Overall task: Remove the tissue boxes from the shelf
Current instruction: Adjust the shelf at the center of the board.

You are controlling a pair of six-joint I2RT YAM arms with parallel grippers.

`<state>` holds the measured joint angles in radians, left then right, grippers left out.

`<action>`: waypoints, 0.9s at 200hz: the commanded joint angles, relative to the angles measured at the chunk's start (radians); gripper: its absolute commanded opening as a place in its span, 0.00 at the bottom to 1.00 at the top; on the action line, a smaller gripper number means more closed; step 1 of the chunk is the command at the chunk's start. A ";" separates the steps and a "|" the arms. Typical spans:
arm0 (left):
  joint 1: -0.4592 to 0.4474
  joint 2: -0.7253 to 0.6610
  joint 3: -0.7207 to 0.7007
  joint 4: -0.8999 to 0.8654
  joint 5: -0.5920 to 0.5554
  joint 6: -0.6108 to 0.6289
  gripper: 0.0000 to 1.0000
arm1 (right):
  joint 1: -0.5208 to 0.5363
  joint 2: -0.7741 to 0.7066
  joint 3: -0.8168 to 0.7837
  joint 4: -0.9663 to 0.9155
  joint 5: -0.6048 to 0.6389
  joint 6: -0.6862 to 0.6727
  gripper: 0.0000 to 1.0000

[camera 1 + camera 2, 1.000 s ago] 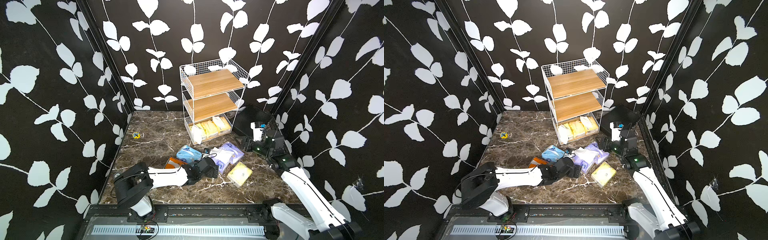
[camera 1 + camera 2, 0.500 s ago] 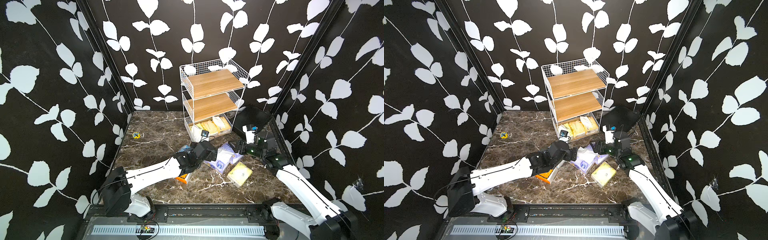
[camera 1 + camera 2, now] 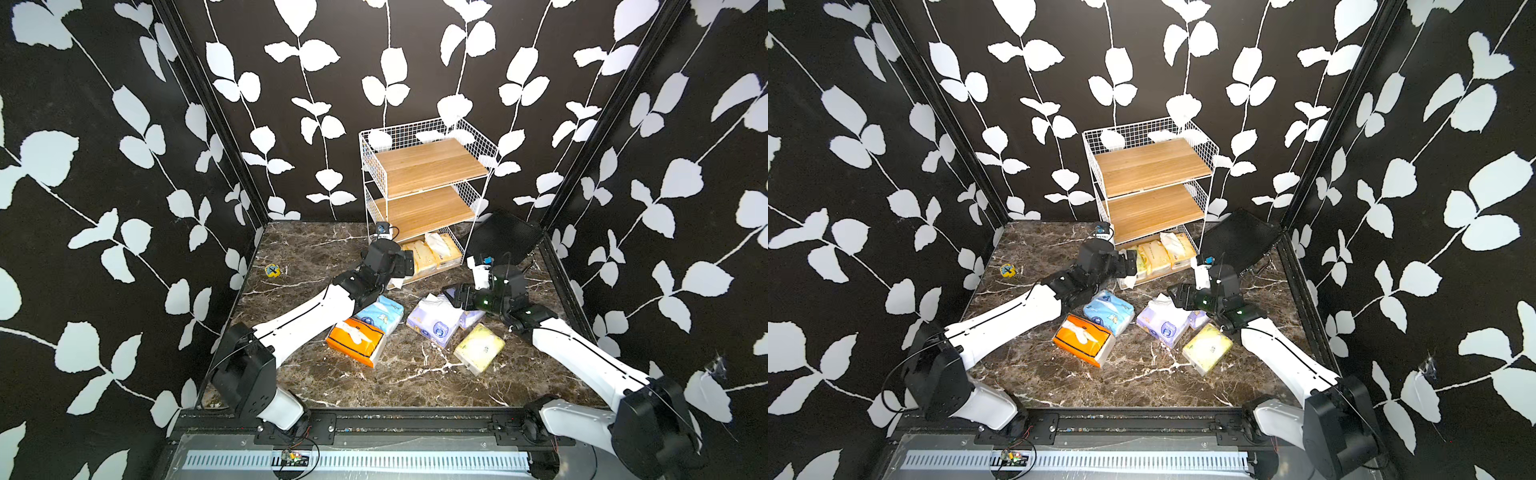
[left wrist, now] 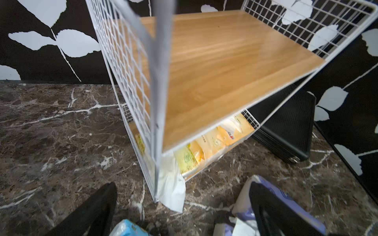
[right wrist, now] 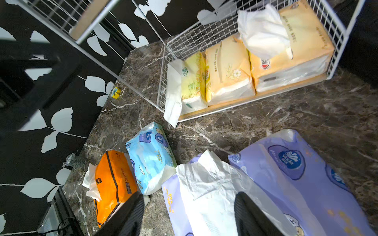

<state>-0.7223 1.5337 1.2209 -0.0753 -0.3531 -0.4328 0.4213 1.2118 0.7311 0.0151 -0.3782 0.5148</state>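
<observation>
The white wire shelf [image 3: 424,187] [image 4: 214,67] has two bare wood boards; three yellow tissue boxes [image 3: 432,253] [image 5: 229,75] fill its bottom tier, and a white sheet [image 4: 171,183] hangs at the corner. On the floor lie an orange box [image 3: 355,340], a light blue pack [image 3: 380,313], two lavender packs [image 3: 434,320] [image 5: 286,179] and a pale yellow pack [image 3: 478,347]. My left gripper [image 3: 405,264] [image 4: 184,212] is open and empty at the bottom tier's left corner. My right gripper [image 3: 453,295] [image 5: 188,216] hangs open over one lavender pack's tissue.
A flat black ribbed case [image 3: 503,239] leans at the shelf's right side, close behind my right arm. A small yellow object [image 3: 272,270] lies near the left wall. Black leaf-patterned walls close in three sides.
My left arm has swung from beside the lavender packs on the floor up to the shelf's bottom tier. My right gripper has moved left and down over the lavender packs.
</observation>
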 commanded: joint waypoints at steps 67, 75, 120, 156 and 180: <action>0.177 0.138 0.119 0.006 0.163 -0.005 0.99 | 0.071 0.240 0.043 0.214 0.013 0.023 0.70; 0.183 0.148 0.141 -0.010 0.166 0.005 0.99 | 0.074 0.255 0.048 0.222 0.014 0.025 0.70; 0.187 0.085 0.142 -0.080 0.246 0.040 0.99 | 0.077 0.277 0.112 0.168 0.065 0.022 0.70; 0.187 -0.080 0.101 -0.227 0.205 0.088 0.99 | 0.077 0.265 0.163 0.187 0.080 0.052 0.70; 0.187 -0.174 0.092 -0.276 0.248 0.145 0.99 | 0.077 0.272 0.186 0.243 0.076 0.093 0.70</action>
<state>-0.5350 1.4868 1.3239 -0.2779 -0.1444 -0.3649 0.4915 1.4929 0.8627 0.1780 -0.3206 0.5598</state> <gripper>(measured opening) 0.989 0.702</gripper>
